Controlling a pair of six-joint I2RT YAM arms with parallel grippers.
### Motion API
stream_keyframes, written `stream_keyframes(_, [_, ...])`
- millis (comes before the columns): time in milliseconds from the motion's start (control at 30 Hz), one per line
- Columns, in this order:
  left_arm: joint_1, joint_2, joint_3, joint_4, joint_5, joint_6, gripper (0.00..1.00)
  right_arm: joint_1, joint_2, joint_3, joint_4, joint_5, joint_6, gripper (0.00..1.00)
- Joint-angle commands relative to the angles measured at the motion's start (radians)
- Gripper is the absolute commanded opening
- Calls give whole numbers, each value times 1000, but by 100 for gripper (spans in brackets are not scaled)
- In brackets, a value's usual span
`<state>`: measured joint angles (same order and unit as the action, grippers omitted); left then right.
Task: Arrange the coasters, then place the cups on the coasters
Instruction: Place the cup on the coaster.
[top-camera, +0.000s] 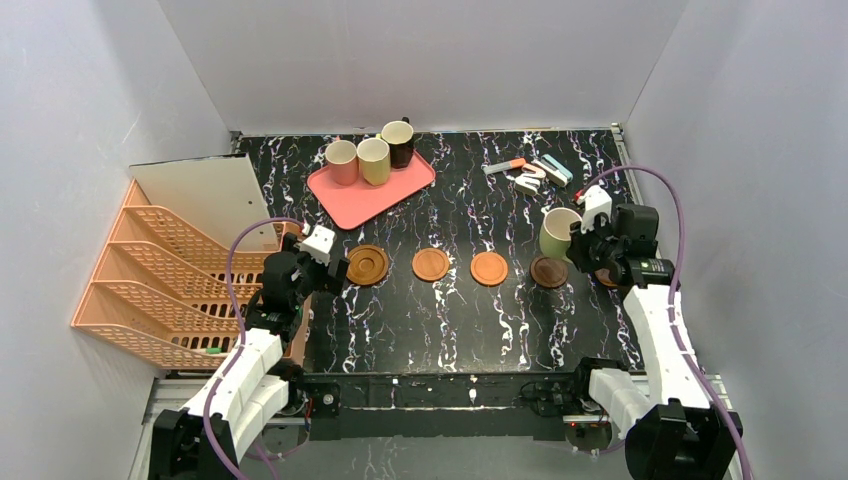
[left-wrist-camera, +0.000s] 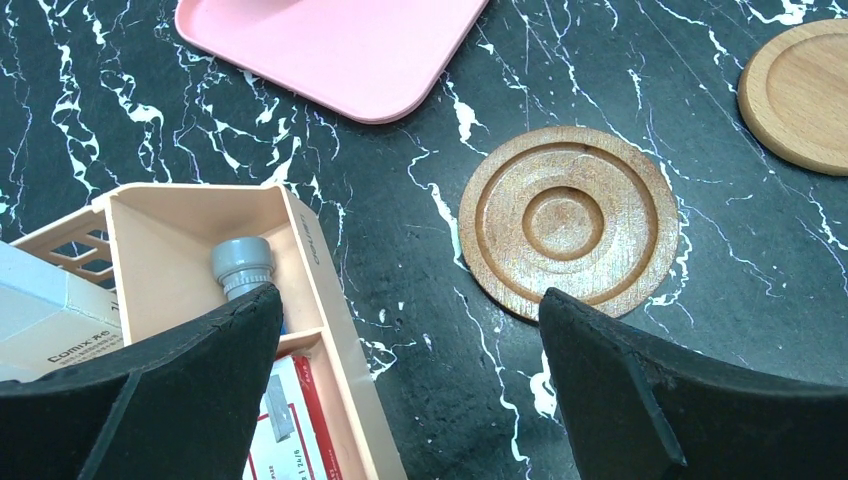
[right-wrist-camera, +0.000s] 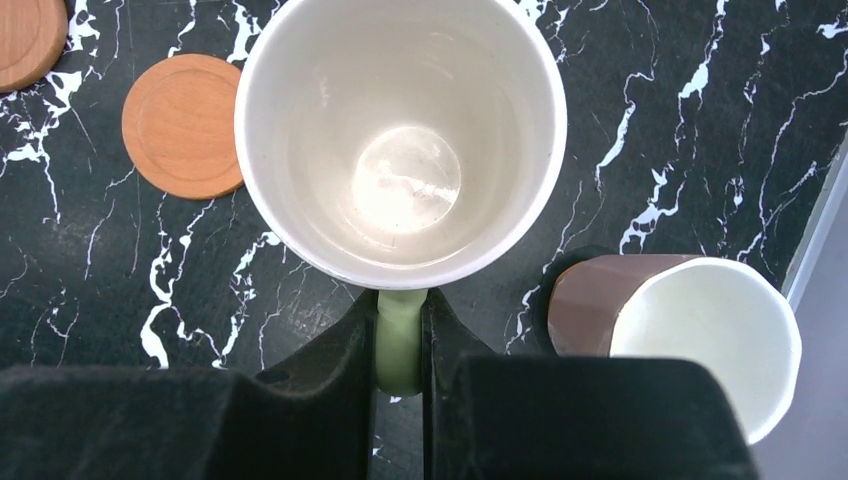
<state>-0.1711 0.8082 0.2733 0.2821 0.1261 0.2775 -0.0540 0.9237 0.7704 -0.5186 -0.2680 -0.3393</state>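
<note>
Five coasters lie in a row across the table: a ringed one (top-camera: 367, 264) (left-wrist-camera: 568, 220), two orange ones (top-camera: 431, 264) (top-camera: 489, 268) (right-wrist-camera: 180, 125), a dark one (top-camera: 548, 271) and one mostly hidden under my right arm. My right gripper (top-camera: 585, 245) (right-wrist-camera: 400, 340) is shut on the handle of the green cup (top-camera: 558, 232) (right-wrist-camera: 400, 130), held upright just behind or above the dark coaster. A brownish-pink cup (right-wrist-camera: 680, 330) stands close to its right, mostly hidden under my right arm in the top view. Pink (top-camera: 341, 161), yellow-green (top-camera: 373, 160) and dark brown (top-camera: 398, 143) cups stand on the pink tray (top-camera: 400, 190). My left gripper (top-camera: 335, 270) (left-wrist-camera: 410, 305) hangs open and holds nothing, just left of the ringed coaster.
Orange mesh file trays (top-camera: 150, 290) and a white board (top-camera: 205, 190) fill the left side. A peach organizer box (left-wrist-camera: 200, 230) with small items sits under my left finger. Loose stationery (top-camera: 530, 172) lies at the back right. The table's right edge (right-wrist-camera: 815, 240) is near the brownish-pink cup.
</note>
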Motion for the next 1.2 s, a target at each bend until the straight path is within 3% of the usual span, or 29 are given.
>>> stream_keyframes(0, [7,3,-4,14,-12,8,98,-2,-4,-28,120,-28,-31,1])
stream_keyframes(333, [7,15,-6,21,-14,10,98,-2,-126,-165,200,-61,-149,1])
stream_keyframes(1167, [7,10,-9,24,-18,14,98,-56,-29,-168,168,-101,-152,1])
